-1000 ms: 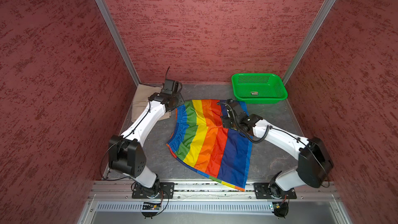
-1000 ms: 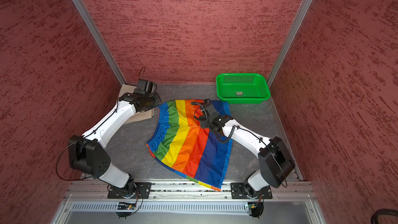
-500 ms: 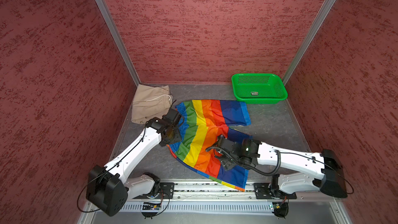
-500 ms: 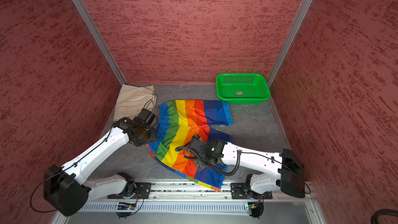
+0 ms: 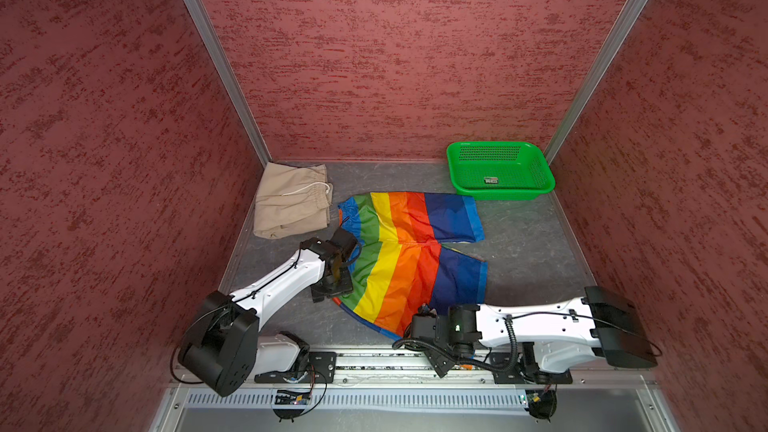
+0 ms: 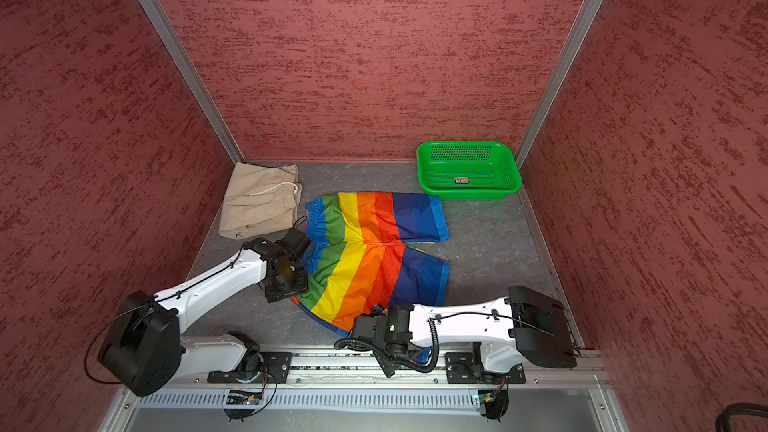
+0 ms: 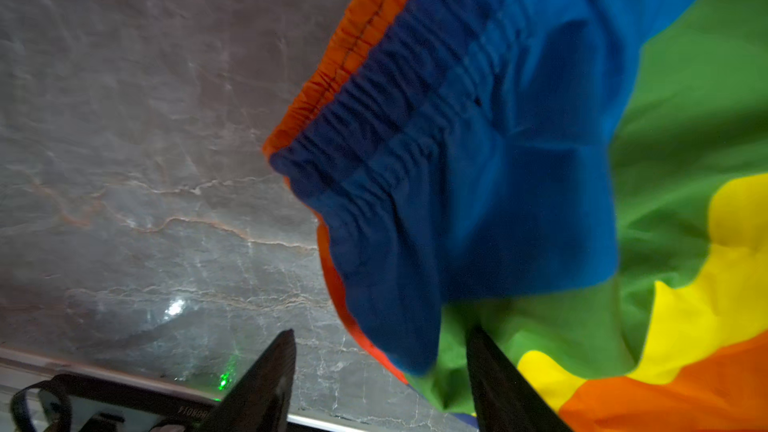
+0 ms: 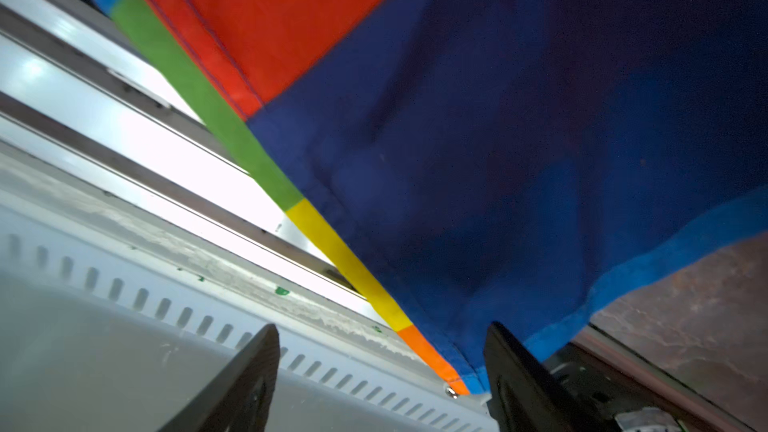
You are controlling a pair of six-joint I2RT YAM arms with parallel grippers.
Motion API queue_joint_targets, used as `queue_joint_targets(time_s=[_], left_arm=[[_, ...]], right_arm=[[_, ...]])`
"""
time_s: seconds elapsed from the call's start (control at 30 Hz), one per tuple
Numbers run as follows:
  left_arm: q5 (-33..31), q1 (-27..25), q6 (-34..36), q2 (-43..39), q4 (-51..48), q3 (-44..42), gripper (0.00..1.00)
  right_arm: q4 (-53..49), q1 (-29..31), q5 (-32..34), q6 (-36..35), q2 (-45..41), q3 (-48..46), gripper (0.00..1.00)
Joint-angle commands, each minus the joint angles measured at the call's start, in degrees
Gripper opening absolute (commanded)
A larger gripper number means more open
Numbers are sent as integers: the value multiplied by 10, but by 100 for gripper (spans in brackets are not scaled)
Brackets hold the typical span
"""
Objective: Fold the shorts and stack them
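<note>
**Top views: beige shorts (image 5: 291, 201) folded, rainbow shorts (image 5: 409, 255) laid out for their first fold**

In the far left corner we see the beige shorts lying as a compact bundle with the drawstring on top. We judge that pair done.

Nearer and just to the right, the left gripper (image 7: 379, 330) sits at the near end of the rainbow waistband (image 7: 399, 126). Its jaws stand apart in the left wrist view, one finger over bare table (image 7: 124, 160) and the other over green cloth. The waistband corner lies between them, not pinched.

The rainbow shorts lie flat in the middle of the table, waistband left and legs right, with the far leg and near leg side by side.

The near leg's hem corner reaches the rail (image 8: 124, 126) at the near edge, and the right gripper (image 8: 382, 326) is there. Its jaws are likewise apart and hold nothing.

The basket (image 5: 498, 194) stands far right and plays no part.

We take the step in hand to be getting hold for the lengthwise fold. Next, both grippers should close together on the two near corners, catching both layers. They should then lift low and carry the near leg over the far one. The cloth looks slippery, so we expect shallow bites to let go.
</note>
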Motion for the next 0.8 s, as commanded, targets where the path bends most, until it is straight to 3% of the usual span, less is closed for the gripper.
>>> queue_joint_targets(time_s=[0.0, 0.13, 0.2, 0.33, 0.4, 0.57, 0.77], left_arm=[[17, 8, -8, 8, 55, -3, 59], [20, 12, -2, 22, 63, 0, 42], [20, 16, 3, 30, 63, 4, 31], [25, 22, 6, 39, 54, 17, 4], [23, 23, 6, 32, 37, 32, 0], [19, 19, 6, -34, -39, 106, 0], [-14, 20, 20, -83, -141, 239, 0]], right_arm=[[-7, 1, 0, 34, -6, -12, 76], [17, -1, -2, 37, 30, -23, 69], [27, -10, 5, 42, 32, -32, 59], [28, -53, 28, 54, -18, -51, 20], [7, -85, 59, 60, -52, -45, 3], [-95, -150, 173, 77, -150, 35, 0], [-219, -170, 299, 107, -217, 181, 0]])
